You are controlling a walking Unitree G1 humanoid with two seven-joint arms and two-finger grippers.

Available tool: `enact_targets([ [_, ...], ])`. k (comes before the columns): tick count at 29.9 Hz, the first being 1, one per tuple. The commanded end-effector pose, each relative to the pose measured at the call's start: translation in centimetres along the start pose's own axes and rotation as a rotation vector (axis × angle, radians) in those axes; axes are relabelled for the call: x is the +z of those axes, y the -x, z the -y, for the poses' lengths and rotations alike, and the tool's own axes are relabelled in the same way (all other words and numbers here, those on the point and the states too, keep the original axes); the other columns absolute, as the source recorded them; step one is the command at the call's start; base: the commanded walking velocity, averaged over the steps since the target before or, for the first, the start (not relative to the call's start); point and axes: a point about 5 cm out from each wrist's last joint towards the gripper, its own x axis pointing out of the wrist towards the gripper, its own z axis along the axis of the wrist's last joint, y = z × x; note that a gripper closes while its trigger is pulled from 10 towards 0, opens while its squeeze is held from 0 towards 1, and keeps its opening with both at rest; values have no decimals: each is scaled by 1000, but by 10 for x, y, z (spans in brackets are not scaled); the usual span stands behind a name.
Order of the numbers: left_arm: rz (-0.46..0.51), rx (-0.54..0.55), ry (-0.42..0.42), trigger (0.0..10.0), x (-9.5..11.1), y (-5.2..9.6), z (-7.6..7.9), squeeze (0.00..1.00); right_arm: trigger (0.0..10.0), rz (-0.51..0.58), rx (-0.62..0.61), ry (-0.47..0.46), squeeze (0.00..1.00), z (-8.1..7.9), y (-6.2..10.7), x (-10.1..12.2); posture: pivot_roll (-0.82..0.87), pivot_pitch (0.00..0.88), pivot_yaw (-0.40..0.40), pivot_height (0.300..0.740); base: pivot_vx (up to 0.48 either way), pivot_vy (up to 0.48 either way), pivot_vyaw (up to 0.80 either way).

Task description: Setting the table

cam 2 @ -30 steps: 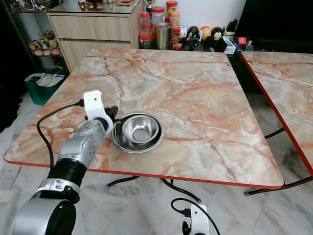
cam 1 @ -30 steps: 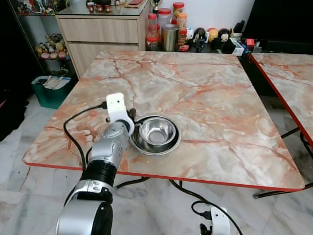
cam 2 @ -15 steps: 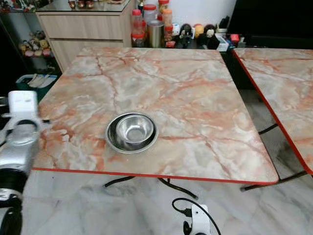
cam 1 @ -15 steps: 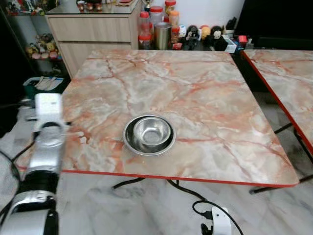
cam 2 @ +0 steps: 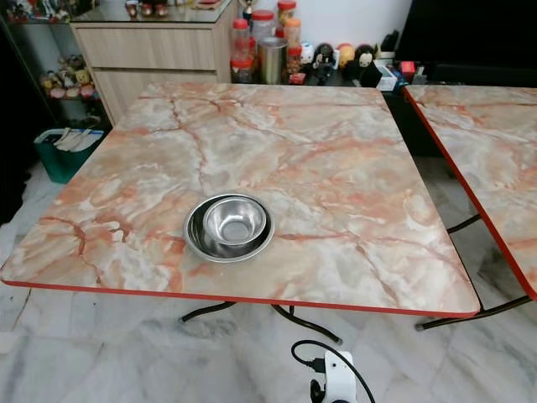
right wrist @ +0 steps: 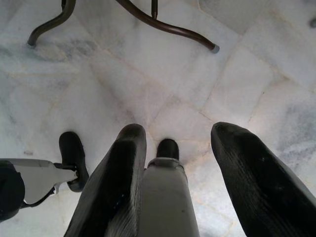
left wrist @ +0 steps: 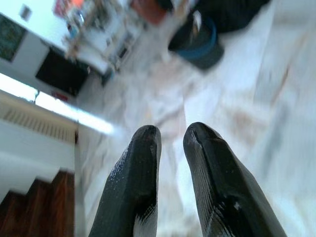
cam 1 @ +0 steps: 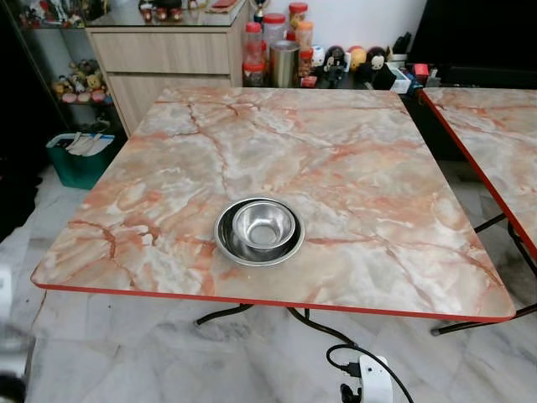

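1. Bowls: a small steel bowl (cam 1: 263, 226) sits nested inside a wider steel bowl (cam 1: 228, 241), low and slightly left of centre in the left eye view, near the front edge of the table (cam 1: 336, 159).
2. That table has a pink-and-cream marbled top with a red rim; a second table (cam 1: 495, 126) of the same pattern stands just beside it at the right edge of the frame.
3. Behind, along the top of the frame, a wooden cabinet (cam 1: 168, 59) stands left of a row of jars (cam 1: 281, 42) and small figurines (cam 1: 357, 57).
4. A green bin (cam 1: 77, 155) sits at the left edge on the pale marble floor (cam 1: 126, 353).
5. Left gripper (left wrist: 170, 136): fingers almost together, grasping nothing, over blurred floor.
6. Right gripper (right wrist: 178, 136): fingers spread apart, empty, above the floor near a table leg (right wrist: 163, 24).
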Motion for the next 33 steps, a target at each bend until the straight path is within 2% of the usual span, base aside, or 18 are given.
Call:
enact_targets([
  [1,-60,-76,-54,10000,-20,9,15,0,10000,2,-7,-15,0,0,0,-1,-24,18,13,740,0,0,0],
  [3,-106,-159,-83,10000,-38,19,28,0,10000,2,-8,-15,0,0,0,-1,-29,18,13,740,0,0,0],
  [4,-106,-159,-83,10000,-38,19,28,0,10000,2,-8,-15,0,0,0,-1,-29,18,13,740,0,0,0],
  [6,-133,-222,-114,10000,-51,30,42,0,10000,3,-9,-15,0,1,0,-1,-29,17,13,740,0,0,0],
  [9,-184,-384,-96,10000,-64,51,68,0,10000,4,-11,-14,0,1,0,0,-28,16,7,740,0,0,0],
  [11,-214,-503,-36,10000,-67,65,85,0,10000,3,-11,-12,0,2,0,0,-29,18,6,740,0,0,0],
  [15,-233,-681,22,10000,-68,86,108,0,10000,2,-13,-9,0,3,0,0,-33,16,7,740,0,0,0],
  [17,-213,-801,18,10000,-67,102,122,0,10000,2,-12,-8,0,3,0,0,-33,15,7,740,0,0,0],
  [19,-196,-902,-45,10000,-72,121,136,0,10000,2,-11,-2,0,4,0,0,-47,10,8,740,0,0,0],
  [26,-220,-957,-10,10000,-74,140,149,0,10000,8,-20,-4,0,8,0,1,-64,0,7,740,0,0,0],
  [33,-228,-968,19,10000,-75,143,151,0,10000,5,-21,9,0,11,1,0,-59,0,-3,740,0,0,0],
])
